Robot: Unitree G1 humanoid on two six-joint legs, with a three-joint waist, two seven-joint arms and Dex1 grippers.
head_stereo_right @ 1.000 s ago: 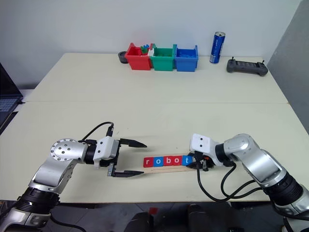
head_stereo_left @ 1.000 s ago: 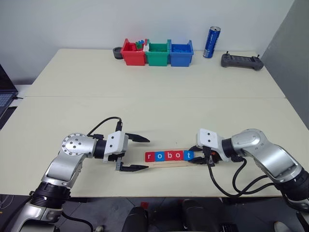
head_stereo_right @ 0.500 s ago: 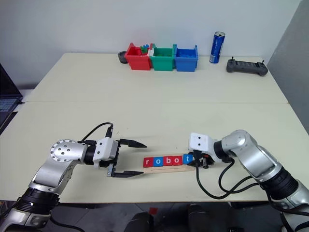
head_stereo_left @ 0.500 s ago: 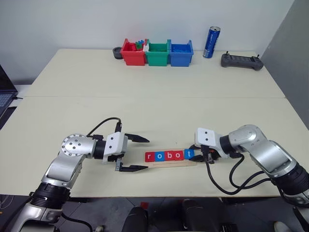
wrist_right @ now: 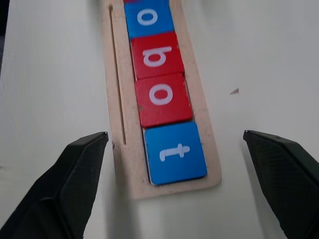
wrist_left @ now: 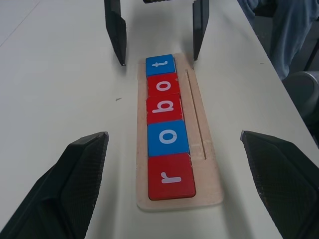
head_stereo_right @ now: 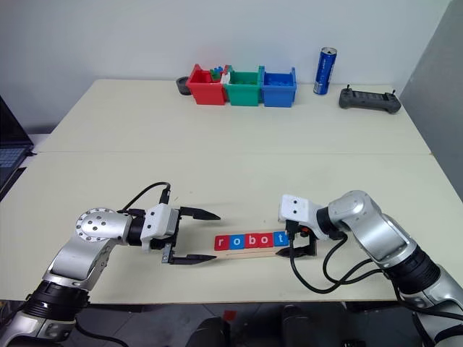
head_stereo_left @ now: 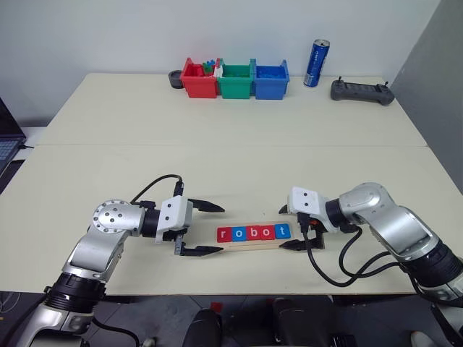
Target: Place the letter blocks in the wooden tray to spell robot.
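Observation:
Five letter blocks (head_stereo_left: 253, 233) lie flat in a row on the wooden tray (wrist_left: 200, 124) near the table's front edge and read r, o, b, o, t. The r (wrist_left: 169, 177) is red, the first o (wrist_left: 168, 137) blue, the b and second o red, the t (wrist_right: 175, 152) blue. My right gripper (head_stereo_left: 283, 228) is open, one finger on each side of the tray's right end, touching nothing. Off the tray's left end my left gripper (head_stereo_left: 220, 230) is open and empty, pointing at the row.
Red (head_stereo_left: 198, 78), green (head_stereo_left: 236, 79) and blue (head_stereo_left: 271, 79) bins stand at the back of the table. A blue can (head_stereo_left: 317, 63) and a black controller (head_stereo_left: 362, 92) are to their right. A laptop corner (head_stereo_left: 6, 148) shows at the left edge.
My right gripper has opened and let go of the blue t block, which stays at the tray's right end. The left arm has kept still.

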